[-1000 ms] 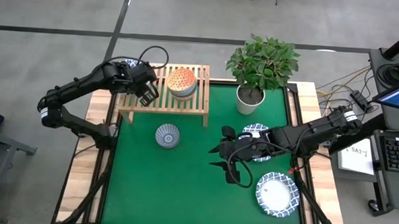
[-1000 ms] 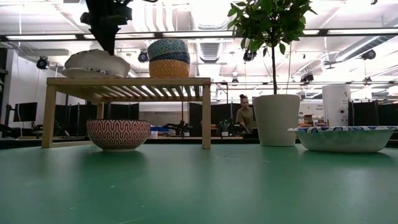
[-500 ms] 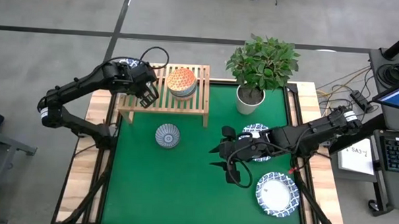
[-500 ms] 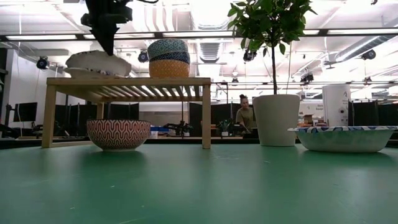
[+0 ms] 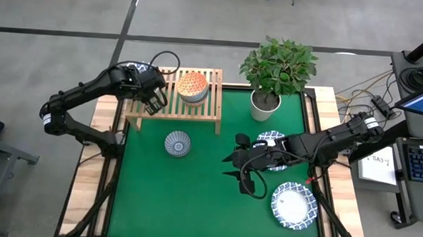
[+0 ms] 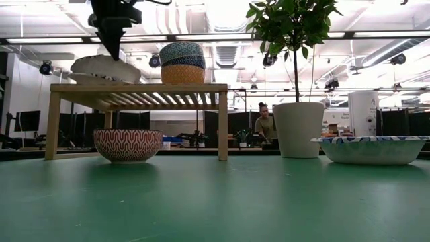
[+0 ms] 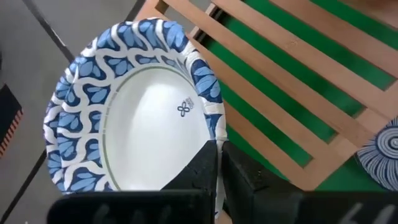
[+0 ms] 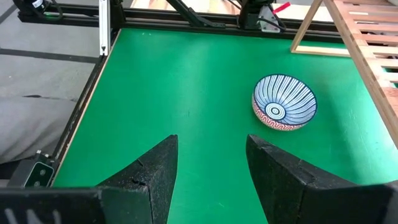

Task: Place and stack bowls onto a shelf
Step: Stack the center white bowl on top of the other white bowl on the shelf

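My left gripper [image 5: 154,98] is over the left end of the wooden shelf [image 5: 197,112], shut on a wide white bowl with a blue rim [image 7: 143,118]. In the low view this bowl [image 6: 101,67] sits tilted above the shelf top [image 6: 134,88]. A flat white edge [image 6: 80,79] shows under it; I cannot tell what it is. Small patterned bowls [image 5: 191,85] stand stacked on the shelf. A red-orange bowl [image 5: 177,143] rests on its base on the green mat in front of the shelf. My right gripper [image 5: 237,162] hovers open mid-table. My left gripper pinches the white bowl's blue rim [image 7: 214,127] between its two fingers [image 7: 202,168], one inside the bowl and one outside. The fingers come from above, pointing down [image 6: 115,52]. The bowl is tilted, its side toward the stacked bowls lower, over the shelf's left end.
A potted plant [image 5: 266,99] stands at the far side, right of the shelf. Two more white bowls with blue rims lie on the right: one [image 5: 271,139] partly under my right arm, one [image 5: 293,205] near the front right corner. A person stands far behind the table [image 6: 264,121].
The left gripper has shifted slightly toward the shelf's left end. The held white bowl has tipped: its side toward the stacked bowls now sits lower than a second ago. The right arm has kept still.
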Motion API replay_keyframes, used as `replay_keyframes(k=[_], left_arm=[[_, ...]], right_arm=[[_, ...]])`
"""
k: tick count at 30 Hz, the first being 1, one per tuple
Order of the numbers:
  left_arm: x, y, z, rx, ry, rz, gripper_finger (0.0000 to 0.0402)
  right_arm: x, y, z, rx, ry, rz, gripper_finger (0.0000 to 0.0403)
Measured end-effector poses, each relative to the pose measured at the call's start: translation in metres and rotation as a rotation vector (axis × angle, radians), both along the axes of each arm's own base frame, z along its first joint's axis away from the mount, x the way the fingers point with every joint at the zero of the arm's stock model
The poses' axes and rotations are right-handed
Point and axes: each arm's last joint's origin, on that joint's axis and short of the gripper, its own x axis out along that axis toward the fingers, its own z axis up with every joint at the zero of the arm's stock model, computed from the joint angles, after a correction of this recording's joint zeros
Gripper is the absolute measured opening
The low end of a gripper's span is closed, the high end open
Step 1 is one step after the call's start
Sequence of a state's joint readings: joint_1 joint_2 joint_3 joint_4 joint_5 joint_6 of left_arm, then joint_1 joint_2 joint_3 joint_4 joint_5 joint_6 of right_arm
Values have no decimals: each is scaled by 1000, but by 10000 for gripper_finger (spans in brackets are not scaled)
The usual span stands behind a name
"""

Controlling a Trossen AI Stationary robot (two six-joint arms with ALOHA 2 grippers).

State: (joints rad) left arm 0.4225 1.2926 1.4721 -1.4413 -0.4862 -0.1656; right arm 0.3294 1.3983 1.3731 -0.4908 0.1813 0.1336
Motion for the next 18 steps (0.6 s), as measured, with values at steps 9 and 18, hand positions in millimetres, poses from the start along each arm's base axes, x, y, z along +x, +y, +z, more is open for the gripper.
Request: replay_keyframes(k=[9,18], left_arm=[[3,-8,6,-101,-114,-122,0],[-8,-6,6,66,25,-8,0]], right_arm=[[0,0,-2,1,8,-3,180],[-1,0,-11,-8,29,-4,180]])
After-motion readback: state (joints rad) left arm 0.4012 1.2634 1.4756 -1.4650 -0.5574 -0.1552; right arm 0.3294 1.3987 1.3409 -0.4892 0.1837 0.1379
